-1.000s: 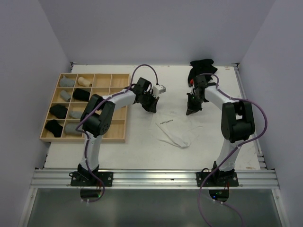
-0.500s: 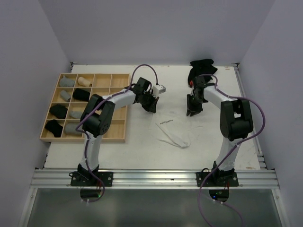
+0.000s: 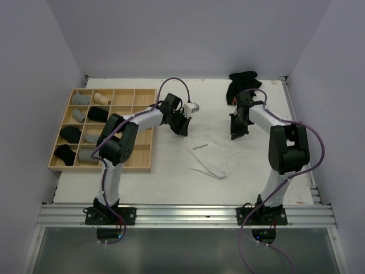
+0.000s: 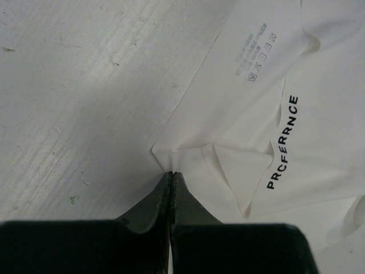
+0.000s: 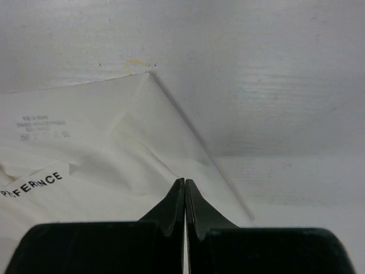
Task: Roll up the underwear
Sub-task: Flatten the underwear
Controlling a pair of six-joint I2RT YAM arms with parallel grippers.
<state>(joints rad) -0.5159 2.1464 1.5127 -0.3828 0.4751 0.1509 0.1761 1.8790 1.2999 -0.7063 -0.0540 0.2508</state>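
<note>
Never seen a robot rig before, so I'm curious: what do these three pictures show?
Two robot arms, left and right, are bolted to a white table. The wide picture is from a camera above and behind them; the close-ups from wrist cameras. Flat white cloth underwear lies between them. The left end effector, a two-finger pincer, is shut on one corner; the right end effector is shut but empty, moving over the cloth. A wooden grid tray holds small cloth rolls; a black cloth pile lies beyond.
</note>
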